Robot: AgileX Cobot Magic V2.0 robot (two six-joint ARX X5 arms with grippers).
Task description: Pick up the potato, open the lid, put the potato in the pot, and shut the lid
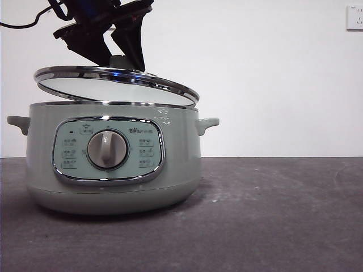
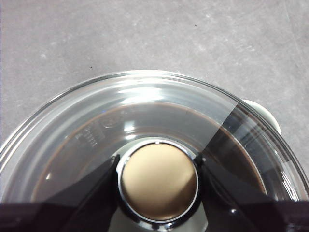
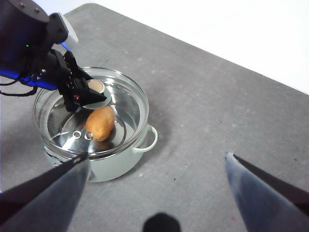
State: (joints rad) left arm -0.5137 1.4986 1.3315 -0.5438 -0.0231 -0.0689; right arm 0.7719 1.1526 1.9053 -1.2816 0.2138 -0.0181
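The pale green pot (image 1: 113, 170) stands at the left of the table. Its glass lid (image 1: 113, 85) hangs tilted just over it, high on the left, with its right edge at the pot's rim. My left gripper (image 1: 122, 56) comes down from above and is shut on the lid's knob (image 2: 158, 181), one jaw on each side. The right wrist view shows the potato (image 3: 100, 123) lying inside the pot (image 3: 116, 166), seen through the lid (image 3: 123, 99), with the left gripper (image 3: 87, 94) on the knob. My right gripper (image 3: 157, 159) is open and holds nothing, high above the table beside the pot.
Dark grey tabletop (image 1: 272, 215) stretches to the right of the pot. A white wall with a socket (image 1: 354, 17) is behind. A pot side handle (image 2: 263, 113) sticks out past the lid's edge.
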